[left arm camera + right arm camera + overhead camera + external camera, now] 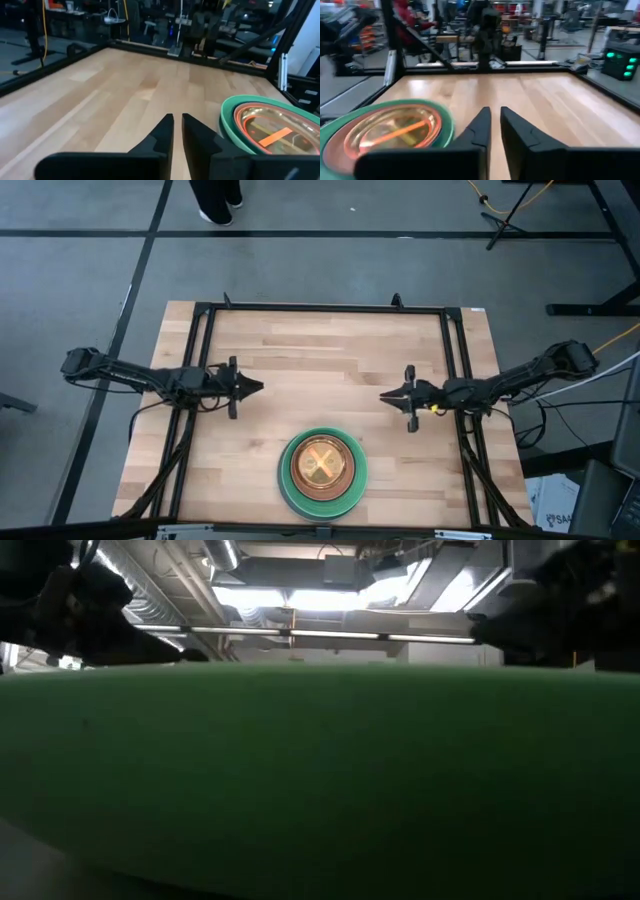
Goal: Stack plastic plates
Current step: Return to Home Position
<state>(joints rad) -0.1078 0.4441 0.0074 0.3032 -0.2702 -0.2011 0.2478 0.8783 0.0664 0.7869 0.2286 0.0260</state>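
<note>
You're holding left gripper (258,388) and right gripper (384,394) empty, fingers nearly together, the orange-topped green stack of round plastic plates (322,468) sitting clear of both, equally near each.

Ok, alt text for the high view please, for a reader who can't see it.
A stack of plastic plates, an orange plate on top with a green rim showing around it, sits on the wooden table near the picture's bottom edge. The left gripper and right gripper hang apart from it, pointing at each other across the table's middle.
</note>
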